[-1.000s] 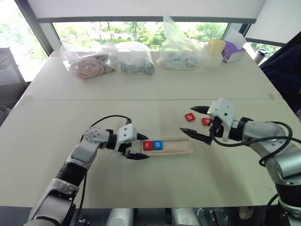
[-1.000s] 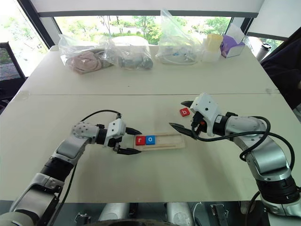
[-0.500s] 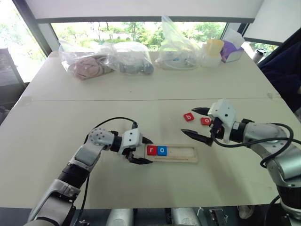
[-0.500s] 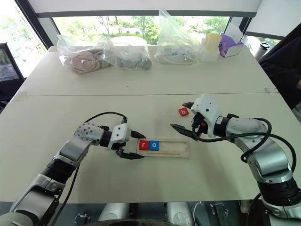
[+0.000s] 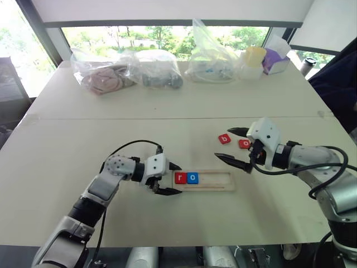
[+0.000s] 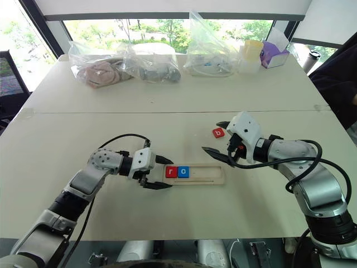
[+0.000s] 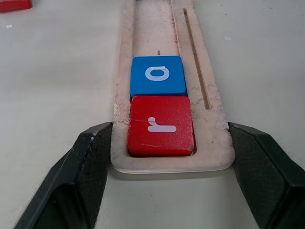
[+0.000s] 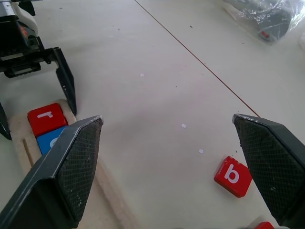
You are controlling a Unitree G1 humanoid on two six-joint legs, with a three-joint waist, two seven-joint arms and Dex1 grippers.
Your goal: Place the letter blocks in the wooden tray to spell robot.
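Note:
The wooden tray [image 5: 215,180] lies in front of me with a red r block [image 5: 180,178] and a blue o block [image 5: 192,178] side by side at its left end. My left gripper [image 5: 176,178] straddles that end, and its fingers [image 7: 90,167] rest against both long sides of the tray [image 7: 171,162]. A red b block [image 5: 224,139] and a second red block [image 5: 244,143] lie loose on the table beyond the tray's right end. Above them hovers my right gripper [image 5: 222,143], open and empty.
Three clear plastic bags [image 5: 159,70] with contents, a yellow cup [image 5: 255,56] and a purple box [image 5: 276,58] line the table's far edge. Dark cloth [image 5: 337,72] hangs at the right edge of the view.
The tray, with the r and o blocks in it, slid a little to the right and nearer to me with my left gripper at its end. The right arm stayed still.

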